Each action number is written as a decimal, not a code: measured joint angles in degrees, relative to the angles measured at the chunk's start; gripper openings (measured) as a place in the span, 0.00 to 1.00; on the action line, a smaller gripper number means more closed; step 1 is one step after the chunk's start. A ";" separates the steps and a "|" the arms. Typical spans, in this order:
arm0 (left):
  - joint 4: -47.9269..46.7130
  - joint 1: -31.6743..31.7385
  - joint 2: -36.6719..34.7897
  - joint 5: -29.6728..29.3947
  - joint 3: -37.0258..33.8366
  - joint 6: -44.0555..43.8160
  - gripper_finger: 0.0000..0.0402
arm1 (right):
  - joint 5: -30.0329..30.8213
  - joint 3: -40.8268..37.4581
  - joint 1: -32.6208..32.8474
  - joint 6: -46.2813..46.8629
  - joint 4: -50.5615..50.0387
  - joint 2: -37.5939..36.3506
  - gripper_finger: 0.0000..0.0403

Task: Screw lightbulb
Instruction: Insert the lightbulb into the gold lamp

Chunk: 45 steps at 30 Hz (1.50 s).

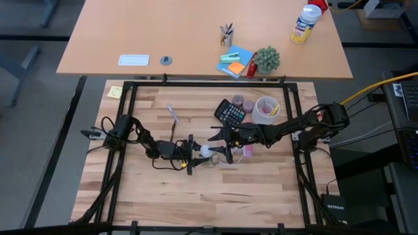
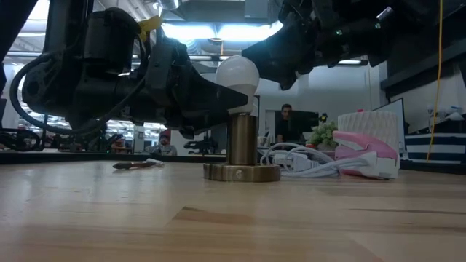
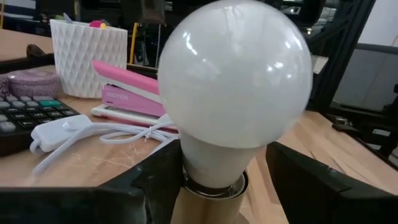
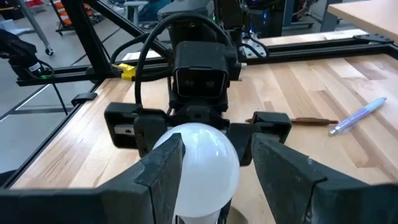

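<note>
The frosted-white lightbulb [image 2: 238, 75] stands upright in a brass socket stand [image 2: 242, 145] at the table's middle, its neck in the socket's top. My left gripper [image 3: 217, 180] comes level from the table's left. It is open, with its fingers on either side of the bulb's neck [image 3: 211, 165]. My right gripper [image 4: 214, 155] comes from the right, slanting down. It is open, with its fingers on either side of the bulb's globe [image 4: 202, 162]. Both grippers meet at the bulb in the high view [image 1: 205, 152]. My left gripper has one finger [image 3: 158, 183] close against the bulb's neck, and I cannot tell whether it touches. The other finger [image 3: 311, 186] stands clear of it. My right gripper has one finger [image 4: 165, 165] against the side of the globe. The other finger [image 4: 273, 168] stands a narrow gap off. The bulb stays upright in the socket.
A pink stapler [image 2: 364, 153] and a looped white cord [image 2: 306, 164] lie just behind the stand. A calculator [image 1: 230, 112], a white cup [image 1: 266, 108] and a purple round box [image 1: 238, 101] are beyond the bulb, a little to the right. A pen [image 4: 357, 115] lies far left of the bulb.
</note>
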 joint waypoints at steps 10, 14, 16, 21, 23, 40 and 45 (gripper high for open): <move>-0.27 0.02 -1.01 -0.40 -0.44 0.38 0.50 | -0.65 -0.12 0.11 -0.40 -3.68 -2.22 0.49; -0.28 0.00 -1.07 -0.42 -0.44 0.63 0.50 | -0.56 -0.15 0.07 -0.45 -3.35 -2.23 0.49; -0.33 0.00 -1.07 -0.42 -0.44 0.61 0.50 | -0.41 -0.15 0.07 -0.51 -2.49 -2.21 0.49; -0.55 0.00 -1.14 -0.37 -0.39 1.23 0.50 | 3.42 -0.12 0.01 -0.60 -2.20 -2.21 0.49; -0.66 0.00 -1.14 -0.35 -0.39 2.53 0.50 | 4.16 -0.12 0.00 -0.62 -2.25 -2.21 0.49; -0.59 -0.07 -1.14 -0.63 -0.41 3.85 0.50 | 4.33 -0.08 -0.04 -0.68 -2.25 -2.23 0.49; 0.33 -0.18 -1.19 -0.78 -1.60 2.46 0.50 | 4.09 -0.08 -0.05 -0.70 -2.35 -2.23 0.49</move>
